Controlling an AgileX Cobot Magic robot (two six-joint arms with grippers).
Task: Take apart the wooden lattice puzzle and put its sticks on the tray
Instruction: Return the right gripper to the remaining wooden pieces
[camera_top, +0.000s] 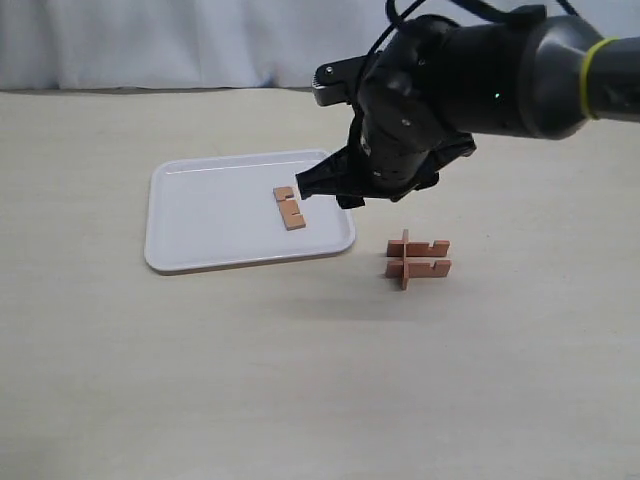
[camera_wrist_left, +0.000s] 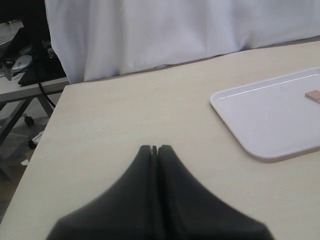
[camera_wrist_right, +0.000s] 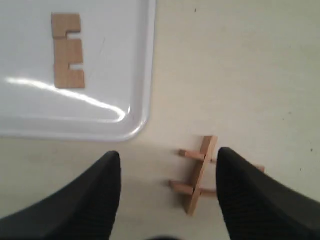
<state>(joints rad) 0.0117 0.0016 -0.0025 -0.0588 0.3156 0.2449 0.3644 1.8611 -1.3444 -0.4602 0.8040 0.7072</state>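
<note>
One notched wooden stick (camera_top: 290, 208) (camera_wrist_right: 67, 50) lies flat on the white tray (camera_top: 200, 215) (camera_wrist_right: 125, 75), near its right side. The rest of the lattice puzzle (camera_top: 417, 259) (camera_wrist_right: 200, 175), three slats still interlocked, stands on the table right of the tray. My right gripper (camera_top: 318, 186) (camera_wrist_right: 169, 156) hangs open and empty above the tray's right edge, left of the puzzle. In the left wrist view my left gripper (camera_wrist_left: 155, 148) is shut on nothing, high over bare table left of the tray (camera_wrist_left: 270, 120); a corner of the stick (camera_wrist_left: 314, 95) shows at the frame edge.
A pale wooden table (camera_top: 300, 380) carries everything. White cloth (camera_top: 150, 40) hangs behind its far edge. The table's left edge, with a desk and cables beyond it, shows in the left wrist view (camera_wrist_left: 30, 150).
</note>
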